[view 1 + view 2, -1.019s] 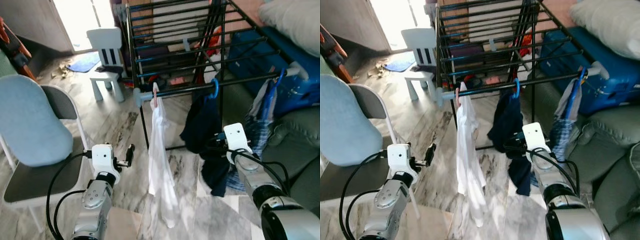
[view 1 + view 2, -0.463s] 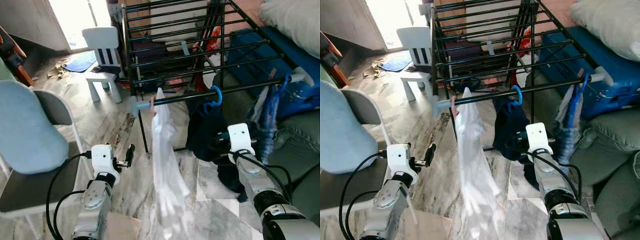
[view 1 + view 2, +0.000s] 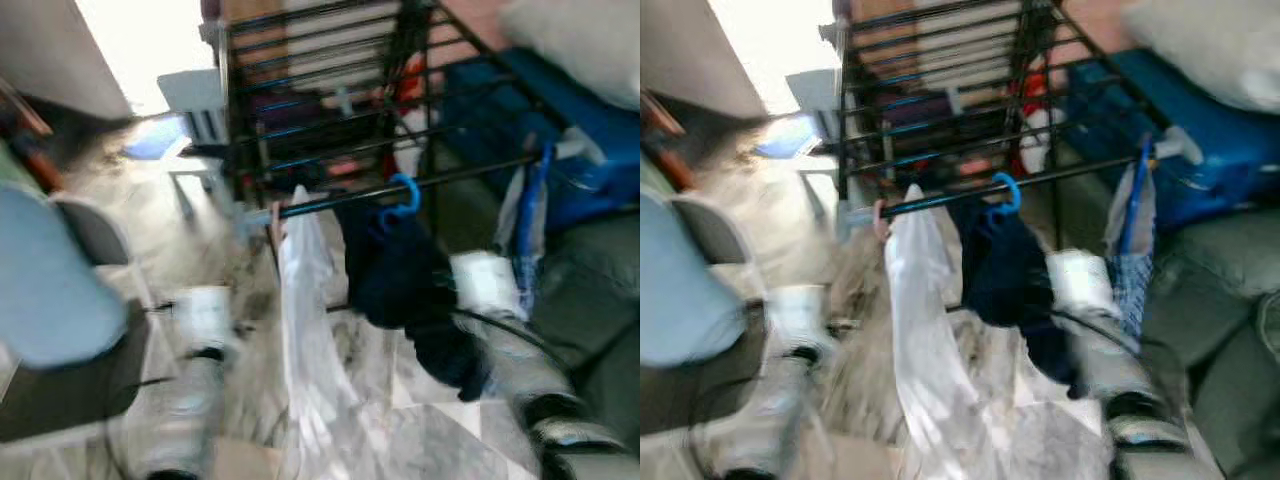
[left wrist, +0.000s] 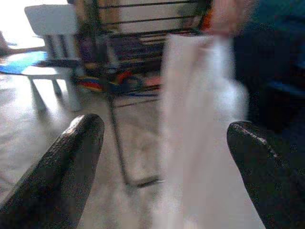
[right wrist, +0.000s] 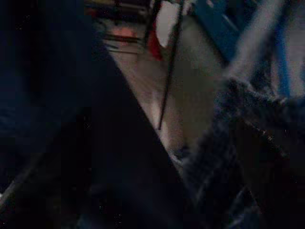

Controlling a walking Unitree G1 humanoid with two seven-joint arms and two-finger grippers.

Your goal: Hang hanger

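Swinging since before, white shirt point(image 3: 305, 330) hangs beside dark garment point(image 3: 395, 275) — left gripper point(image 4: 162, 143) spread wide, grasping nothing; right gripper's state — cannot tell.

From where I stand, everything is smeared by motion; no lettering, label, brand or number is readable anywhere

Whole view now blurred w/ camera motion, drying rack point(image 3: 330, 110) sits further left in frame vs 0.5 s ago, white shirt point(image 3: 305, 330) and dark garment point(image 3: 400, 290) likewise shifted left
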